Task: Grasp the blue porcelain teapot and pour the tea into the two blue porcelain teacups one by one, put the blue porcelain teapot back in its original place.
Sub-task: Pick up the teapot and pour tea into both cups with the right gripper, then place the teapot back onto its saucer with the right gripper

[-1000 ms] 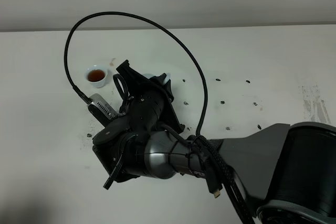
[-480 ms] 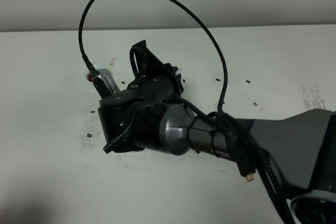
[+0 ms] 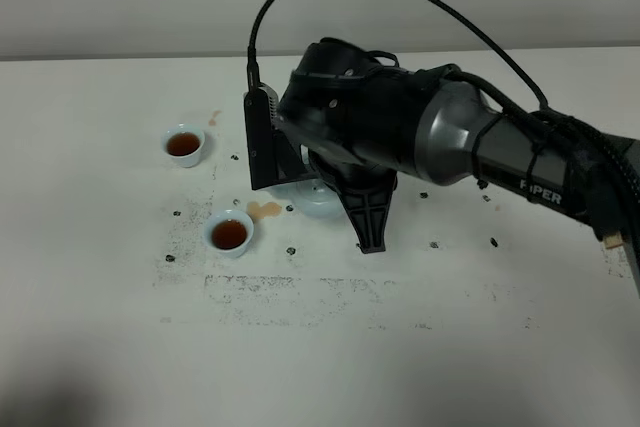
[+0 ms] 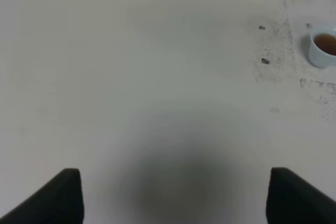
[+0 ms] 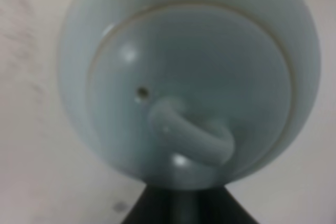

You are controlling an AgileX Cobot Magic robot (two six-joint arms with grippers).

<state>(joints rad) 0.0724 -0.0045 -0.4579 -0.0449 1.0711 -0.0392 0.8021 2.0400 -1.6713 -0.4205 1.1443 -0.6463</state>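
We find both teacups (image 3: 229,233) holding tea (image 3: 229,235). Right claw (image 5: 181,205) over teapot (image 5: 189,77), grip indeterminate; left claw (image 4: 173,195) spread, empty.

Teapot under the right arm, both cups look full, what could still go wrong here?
1. The blue porcelain teapot sits mostly hidden beneath the right tool; an abrupt release or lift could tip it.
2. The nearer teacup, full of tea, stands close to the arm; a sweeping retreat might knock it.
3. A small tea spill lies between them and could smear.
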